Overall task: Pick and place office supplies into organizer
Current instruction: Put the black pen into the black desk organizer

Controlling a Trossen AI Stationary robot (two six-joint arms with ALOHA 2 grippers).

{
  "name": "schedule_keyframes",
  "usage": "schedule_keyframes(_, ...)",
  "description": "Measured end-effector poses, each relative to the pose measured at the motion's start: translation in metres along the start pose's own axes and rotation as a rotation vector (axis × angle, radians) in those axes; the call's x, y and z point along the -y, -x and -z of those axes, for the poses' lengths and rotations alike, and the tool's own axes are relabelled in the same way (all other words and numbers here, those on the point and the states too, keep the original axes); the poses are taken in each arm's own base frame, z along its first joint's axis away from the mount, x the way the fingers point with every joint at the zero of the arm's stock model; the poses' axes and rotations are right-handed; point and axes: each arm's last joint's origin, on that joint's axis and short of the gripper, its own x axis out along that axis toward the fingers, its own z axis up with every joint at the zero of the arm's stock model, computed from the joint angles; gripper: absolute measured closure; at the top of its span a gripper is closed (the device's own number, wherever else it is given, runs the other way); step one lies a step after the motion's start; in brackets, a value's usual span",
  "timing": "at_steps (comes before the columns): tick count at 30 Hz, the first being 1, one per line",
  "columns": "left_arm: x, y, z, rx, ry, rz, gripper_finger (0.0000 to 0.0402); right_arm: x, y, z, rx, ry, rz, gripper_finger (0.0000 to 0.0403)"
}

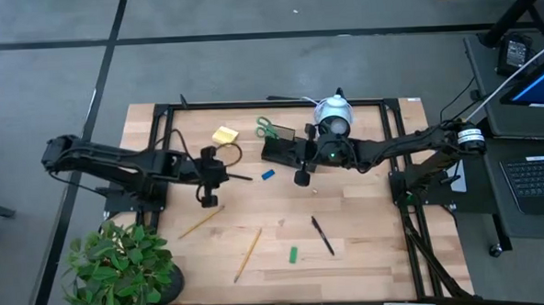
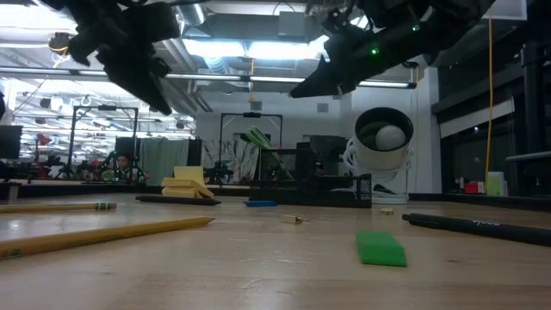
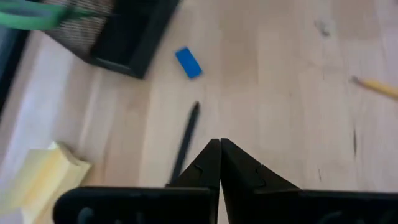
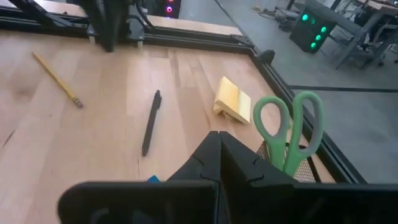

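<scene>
Scissors (image 1: 267, 128) already stand in the organizer (image 1: 279, 148), green handles sticking up; that's the only item visibly placed. The organizer sits at the back middle of the desk (image 1: 367, 231), just beside the white round device (image 1: 333, 116).

Everything else is loose on the desk:
- yellow sticky-note pad (image 1: 224, 134), near the back, left of the organizer
- blue piece (image 1: 267, 174), just in front of the organizer
- black pen (image 1: 239, 177) lying near the left end effector
- second black pen (image 1: 322, 235), front middle
- two pencils (image 1: 201, 223) and (image 1: 248, 255), front left
- green piece (image 1: 293, 255), near the front edge

Left end effector (image 1: 208, 189) hangs over the desk left of centre, above the nearer pen; in its wrist view the fingers meet at the tips, closed on nothing. Right end effector (image 1: 302, 174) hovers just in front of the organizer, close to the blue piece; its fingers are also pressed together and empty, with the scissors and sticky pad showing past them. Low view shows both arms up off the surface.

Progress judgement: early, one item in, roughly seven left. Neither arm carries anything, so a fresh pick comes next; the nearer pen looks the likeliest target for the left arm and the blue piece for the right.
</scene>
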Motion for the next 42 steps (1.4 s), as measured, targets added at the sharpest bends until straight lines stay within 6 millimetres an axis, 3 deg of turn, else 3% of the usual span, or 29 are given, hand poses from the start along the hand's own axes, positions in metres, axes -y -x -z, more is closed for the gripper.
schedule_keyframes(7,0.014,-0.019,0.003,-0.087,-0.085,-0.007,0.0375,0.006,-0.001,0.004,-0.035,-0.024,0.014,0.0397)
schedule_keyframes(19,0.014,-0.040,0.007,-0.179,-0.134,-0.067,0.0279,0.006,-0.001,0.005,-0.046,-0.049,0.016,0.0396)
schedule_keyframes(25,0.001,-0.057,0.010,-0.253,-0.072,-0.017,0.0250,0.006,-0.001,0.005,-0.045,-0.049,0.016,0.0396)
schedule_keyframes(33,-0.022,-0.079,0.016,-0.319,-0.111,-0.025,0.0254,0.006,-0.001,0.005,-0.045,-0.048,0.015,0.0396)
schedule_keyframes(42,-0.041,-0.091,0.021,-0.337,-0.063,0.034,0.0253,0.006,-0.001,0.005,-0.046,-0.041,0.015,0.0396)
